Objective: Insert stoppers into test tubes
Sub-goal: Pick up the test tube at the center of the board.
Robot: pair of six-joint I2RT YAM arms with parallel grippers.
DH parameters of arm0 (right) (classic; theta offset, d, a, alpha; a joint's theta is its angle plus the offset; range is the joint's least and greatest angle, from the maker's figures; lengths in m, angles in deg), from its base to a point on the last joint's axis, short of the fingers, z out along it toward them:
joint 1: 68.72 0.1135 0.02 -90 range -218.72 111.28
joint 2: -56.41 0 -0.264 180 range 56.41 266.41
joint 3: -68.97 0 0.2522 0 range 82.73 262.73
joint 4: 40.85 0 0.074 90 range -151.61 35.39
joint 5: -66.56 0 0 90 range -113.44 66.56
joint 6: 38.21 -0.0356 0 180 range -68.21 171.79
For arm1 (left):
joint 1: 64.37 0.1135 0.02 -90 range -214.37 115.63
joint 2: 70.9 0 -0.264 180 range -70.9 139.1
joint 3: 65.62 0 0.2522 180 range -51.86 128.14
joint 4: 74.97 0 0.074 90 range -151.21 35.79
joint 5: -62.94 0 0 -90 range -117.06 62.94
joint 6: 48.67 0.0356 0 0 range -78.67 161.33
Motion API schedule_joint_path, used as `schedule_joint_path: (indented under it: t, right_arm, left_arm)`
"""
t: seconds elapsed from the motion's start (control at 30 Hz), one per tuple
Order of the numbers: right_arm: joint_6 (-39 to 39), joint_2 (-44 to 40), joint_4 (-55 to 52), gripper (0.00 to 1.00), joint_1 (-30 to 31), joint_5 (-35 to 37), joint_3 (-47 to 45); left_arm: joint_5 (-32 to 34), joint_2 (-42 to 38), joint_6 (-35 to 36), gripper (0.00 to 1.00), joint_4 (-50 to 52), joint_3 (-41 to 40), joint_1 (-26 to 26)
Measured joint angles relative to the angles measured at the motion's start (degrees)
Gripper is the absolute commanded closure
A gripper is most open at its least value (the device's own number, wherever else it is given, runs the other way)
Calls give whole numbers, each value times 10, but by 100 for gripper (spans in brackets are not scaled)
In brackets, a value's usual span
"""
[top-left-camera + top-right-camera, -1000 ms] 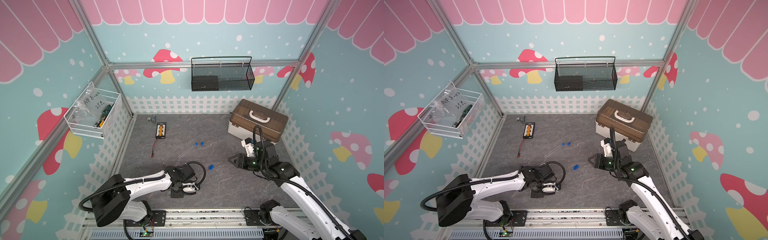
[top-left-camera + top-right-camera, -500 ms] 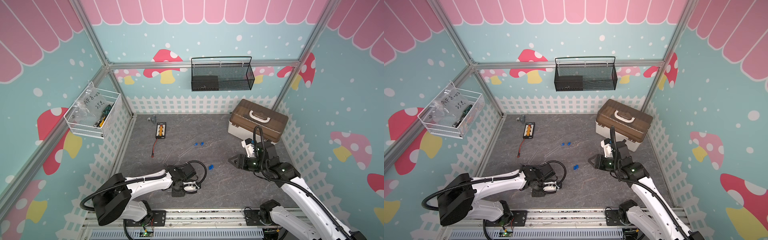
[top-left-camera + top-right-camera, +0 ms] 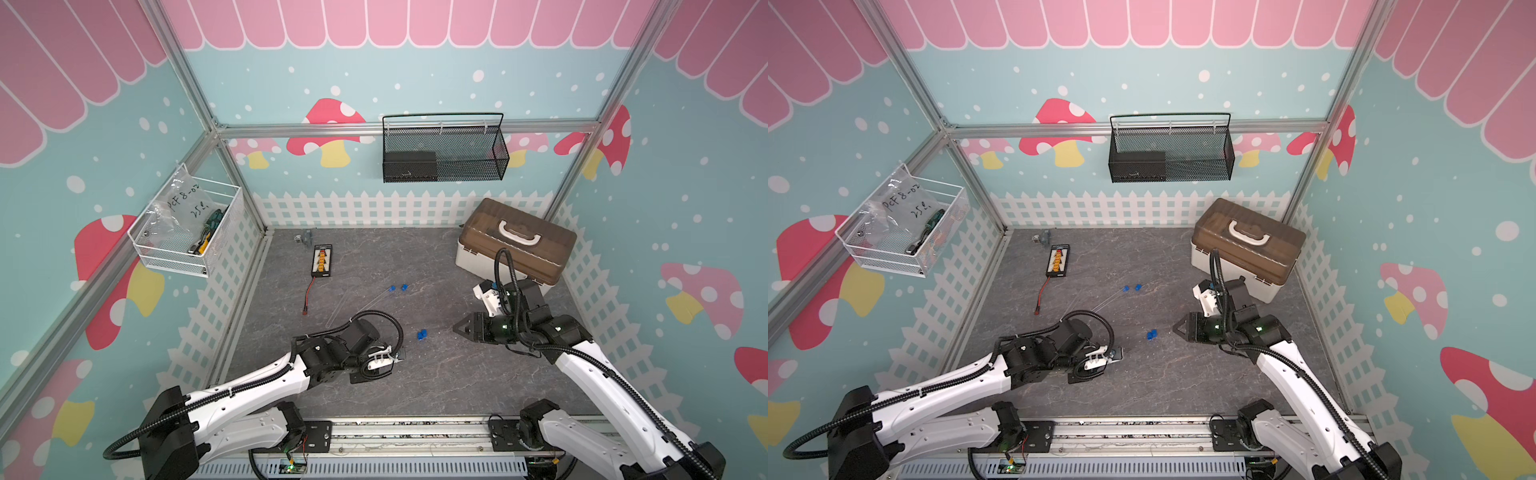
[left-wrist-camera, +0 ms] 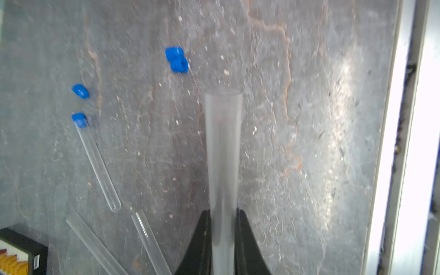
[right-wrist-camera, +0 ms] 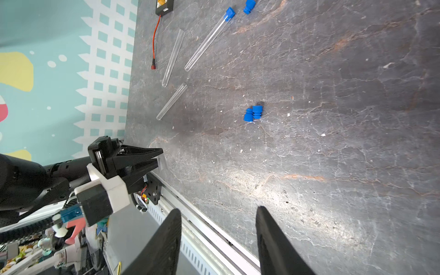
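One test tube (image 4: 96, 164) on the desk (image 4: 309, 119) carried a stopper (image 4: 79, 119); three loose stoppers (image 4: 177, 59) lay nearby. The left end effector (image 4: 222, 213), narrower than a second before, clamped a second tube (image 4: 223, 142). The right end effector (image 5: 217, 212) stood half-open and empty.

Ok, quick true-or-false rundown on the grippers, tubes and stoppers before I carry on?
1. The left gripper is shut on a test tube. True.
2. The right gripper holds a stopper. False: its jaws stand open and empty.
3. One lying tube already carries a blue stopper. True.
4. The two loose stoppers nearest the right gripper lie well apart. False: they touch, side by side.
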Motion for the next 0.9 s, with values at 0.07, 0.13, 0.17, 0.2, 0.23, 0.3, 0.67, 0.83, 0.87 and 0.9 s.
schedule_joint_path:
  t: [0.07, 0.13, 0.17, 0.2, 0.23, 0.3, 0.67, 0.83, 0.87, 0.9]
  right_arm:
    - [7, 10, -1, 47, 11, -10, 16]
    - [12, 21, 1, 46, 35, -16, 32]
    - [13, 27, 0, 47, 47, -17, 37]
    - [14, 34, 0, 47, 64, -15, 44]
    - [14, 42, 1, 47, 82, -12, 50]
    - [14, 59, 2, 49, 111, -6, 57]
    - [-30, 113, 70, 51, 170, 4, 48]
    - [-45, 146, 98, 52, 190, 1, 45]
    - [-46, 150, 101, 53, 193, 1, 45]
    - [-49, 154, 106, 54, 196, 1, 44]
  left_arm:
    - [-11, -1, -10, 90, -22, 0, 0]
    - [-24, -1, -21, 90, -44, -2, 0]
    - [-28, -1, -24, 90, -52, -3, 0]
    - [-33, -1, -30, 89, -60, -4, 0]
    - [-37, 0, -35, 90, -67, -5, 0]
    - [-42, 3, -42, 90, -78, -5, 0]
    - [-56, 11, -65, 90, -93, -5, 0]
    - [-56, 11, -66, 90, -94, -5, 0]
    - [-56, 11, -67, 90, -94, -5, 0]
    - [-56, 11, -68, 90, -95, -5, 0]
